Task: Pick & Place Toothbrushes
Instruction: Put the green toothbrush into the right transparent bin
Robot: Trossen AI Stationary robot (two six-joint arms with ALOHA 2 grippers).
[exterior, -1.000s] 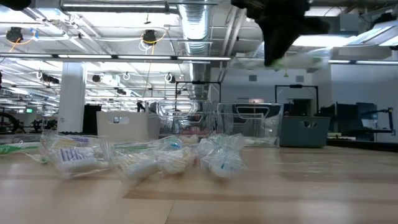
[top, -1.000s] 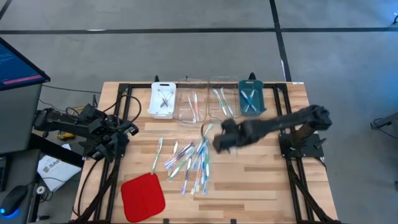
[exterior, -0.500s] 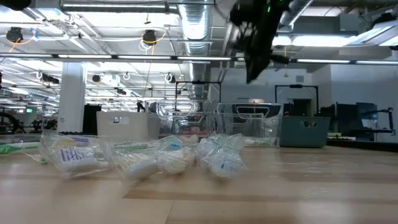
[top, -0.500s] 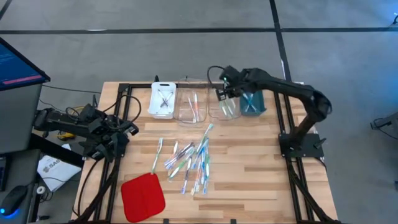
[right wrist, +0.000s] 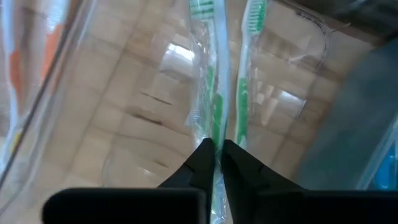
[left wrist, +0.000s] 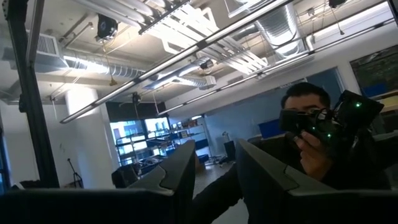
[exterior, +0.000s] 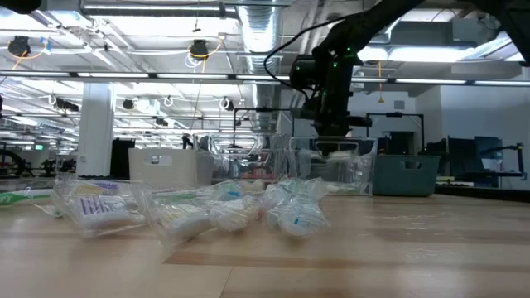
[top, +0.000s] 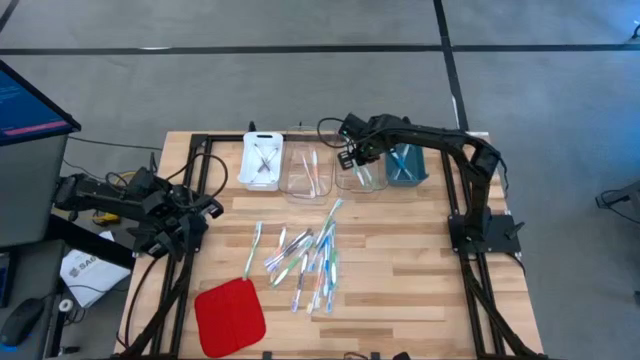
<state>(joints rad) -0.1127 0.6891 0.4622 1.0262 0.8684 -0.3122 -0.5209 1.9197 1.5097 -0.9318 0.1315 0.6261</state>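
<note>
Loose wrapped toothbrushes (top: 305,262) lie heaped on the middle of the table. Four small trays stand in a row at the far edge: white (top: 262,160), clear (top: 308,168), clear (top: 345,180) and teal (top: 405,162). My right gripper (top: 352,160) (right wrist: 216,152) hangs over the second clear tray, pointing steeply down, shut on a green toothbrush (right wrist: 211,74). Another green toothbrush (right wrist: 245,68) lies beside it on the tray's floor. My left gripper (left wrist: 214,180) waits at the table's left edge, open, with nothing between its fingers. My right gripper pinches the wrapped green toothbrush between its two fingertips (right wrist: 202,163), on the handle (right wrist: 215,127). The fingers come from above, slanting down into the clear tray. The brush runs on ahead of them, bristle end (right wrist: 200,12) farthest; whether that end touches the tray floor I cannot tell.
A red square pad (top: 230,316) lies at the near left. Black frame rails (top: 455,200) run along both sides of the table, and the right arm's base (top: 485,235) stands at the right. A person (left wrist: 305,124) shows beyond the table in the left wrist view.
My right gripper has swung from above the table's middle toward the far edge with the green toothbrush. It has then sunk over the second clear tray. The toothbrush has travelled with it. The heap has stayed where it was.
</note>
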